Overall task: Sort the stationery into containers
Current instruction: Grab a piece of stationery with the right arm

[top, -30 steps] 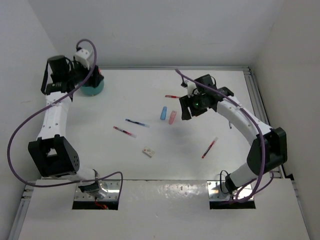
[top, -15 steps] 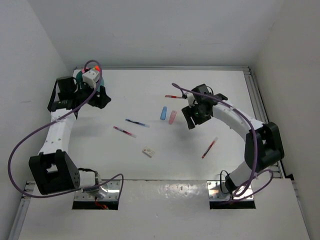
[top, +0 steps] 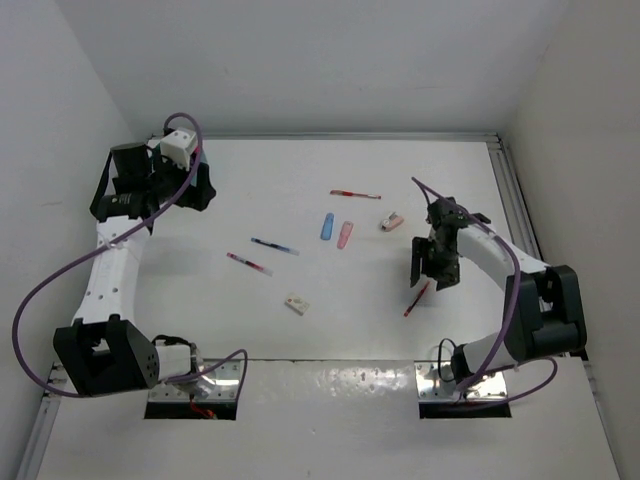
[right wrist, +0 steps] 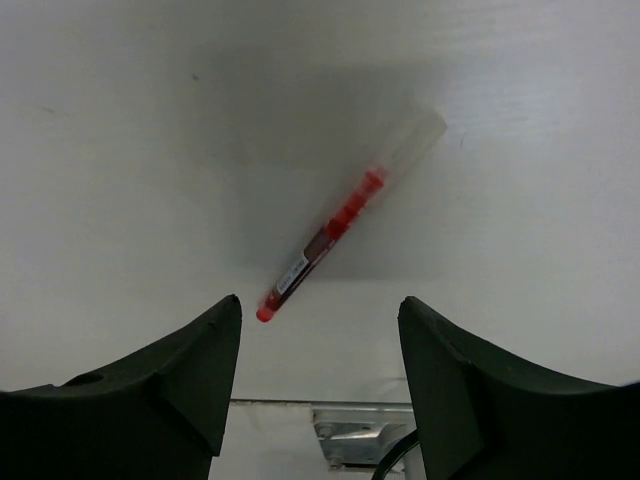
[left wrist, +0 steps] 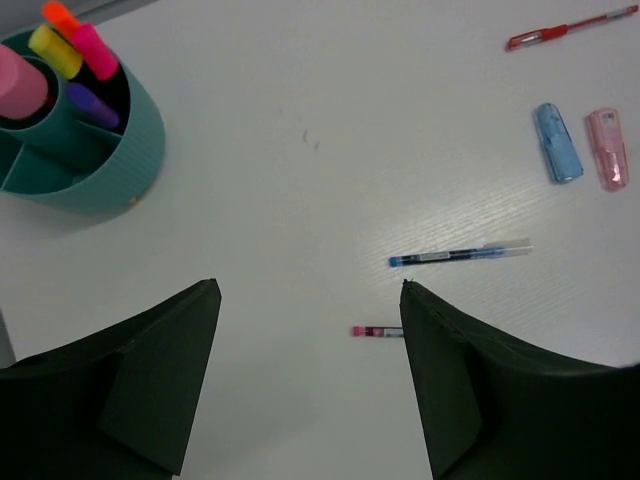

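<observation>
Nearest, the right gripper (right wrist: 318,312) is hanging released, its jaws spread above a red pen (right wrist: 340,226) lying diagonally on the bench (top: 300,180). Farther in, a blue pen (left wrist: 460,254) is lying near a blue stapler (left wrist: 557,142) and a pink stapler (left wrist: 607,148). Farthest, the left gripper (left wrist: 308,290) is hovering spread and empty near the teal cup (left wrist: 110,165) (highlighters (left wrist: 85,48) and a pink tube (left wrist: 18,85) are standing inside).

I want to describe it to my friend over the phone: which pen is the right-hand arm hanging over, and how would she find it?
Find the white table, then follow the right arm to its open gripper near the table's right side. Just under it lies a red pen with a clear cap, lying slanted. Another red pen lies level farther back, well away from the gripper.
</observation>
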Available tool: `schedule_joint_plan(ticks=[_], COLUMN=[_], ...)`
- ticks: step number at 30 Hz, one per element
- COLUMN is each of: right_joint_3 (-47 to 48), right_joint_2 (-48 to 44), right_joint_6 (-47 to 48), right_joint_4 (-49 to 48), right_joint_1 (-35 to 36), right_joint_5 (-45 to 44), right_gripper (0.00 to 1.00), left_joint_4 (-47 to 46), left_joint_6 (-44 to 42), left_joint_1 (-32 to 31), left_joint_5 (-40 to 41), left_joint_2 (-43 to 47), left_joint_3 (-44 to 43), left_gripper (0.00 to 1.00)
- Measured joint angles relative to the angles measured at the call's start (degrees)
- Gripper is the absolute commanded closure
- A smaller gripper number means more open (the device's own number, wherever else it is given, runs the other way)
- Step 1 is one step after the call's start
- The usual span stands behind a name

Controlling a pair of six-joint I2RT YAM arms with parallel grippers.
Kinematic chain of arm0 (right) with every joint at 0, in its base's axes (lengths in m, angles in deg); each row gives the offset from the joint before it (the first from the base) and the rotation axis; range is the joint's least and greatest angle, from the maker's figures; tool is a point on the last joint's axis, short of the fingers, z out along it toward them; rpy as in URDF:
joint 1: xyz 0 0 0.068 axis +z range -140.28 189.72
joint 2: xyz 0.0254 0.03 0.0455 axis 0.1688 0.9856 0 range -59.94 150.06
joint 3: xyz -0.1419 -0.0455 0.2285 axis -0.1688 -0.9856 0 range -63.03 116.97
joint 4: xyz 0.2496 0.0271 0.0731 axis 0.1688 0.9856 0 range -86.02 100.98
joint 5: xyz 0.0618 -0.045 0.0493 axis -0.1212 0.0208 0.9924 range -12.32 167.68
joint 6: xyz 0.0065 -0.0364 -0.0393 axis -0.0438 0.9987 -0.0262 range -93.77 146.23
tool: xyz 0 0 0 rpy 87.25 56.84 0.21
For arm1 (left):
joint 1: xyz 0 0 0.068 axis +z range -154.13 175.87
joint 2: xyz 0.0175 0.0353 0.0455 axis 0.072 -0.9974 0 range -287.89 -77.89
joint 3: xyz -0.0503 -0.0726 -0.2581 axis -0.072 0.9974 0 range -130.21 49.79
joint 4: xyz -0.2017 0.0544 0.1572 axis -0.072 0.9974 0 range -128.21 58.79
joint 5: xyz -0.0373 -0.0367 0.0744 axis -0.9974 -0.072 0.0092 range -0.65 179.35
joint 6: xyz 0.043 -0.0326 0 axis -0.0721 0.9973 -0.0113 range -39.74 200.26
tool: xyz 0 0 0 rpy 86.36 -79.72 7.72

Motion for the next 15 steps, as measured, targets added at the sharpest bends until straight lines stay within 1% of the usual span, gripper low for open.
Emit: schedule_joint_plan(ticks=[2, 6, 8, 9, 10, 13, 15], right_joint_3=[-3.0, -6.4, -7.4, -7.4, -7.4, -7.1, -6.7], right_joint_2=[-1.5, -2.2, -2.1, -1.9, -1.3, 1.8, 4.7], right_joint_6=[-3.0, -8.0, -9.9, -10.6, -11.3, -12.7, -13.2], right_joint_4=[0.0, -1.5, -3.1, -3.5, -4.2, -5.3, -5.9], right_joint_1=[0.2, 1.4, 1.9, 2.1, 2.3, 2.6, 2.6], right_joint_5=[-0.5, -1.9, -2.7, -3.0, -3.3, -4.3, -5.2], right_gripper=[0.39, 0.39, 0.47, 0.53, 0.60, 0.64, 0.69], left_joint_4=[0.4, 2.9, 3.8, 4.0, 4.2, 4.3, 4.3], left_joint_6=[0.5, 1.2, 1.5, 1.7, 1.9, 2.9, 3.5], left_joint_1=[0.0, 0.0, 0.0, 0.0, 0.0, 0.0, 0.0], left_joint_5=[1.5, 4.0, 4.9, 5.0, 5.2, 5.5, 5.7], left_joint_2=[0.5, -0.3, -1.4, -1.9, -2.2, -2.8, -2.8], left_joint_3=[-0.3, -1.9, -3.7, -4.3, -4.9, -6.1, -6.2], left_gripper=[0.20, 0.20, 0.19, 0.19, 0.19, 0.19, 0.19])
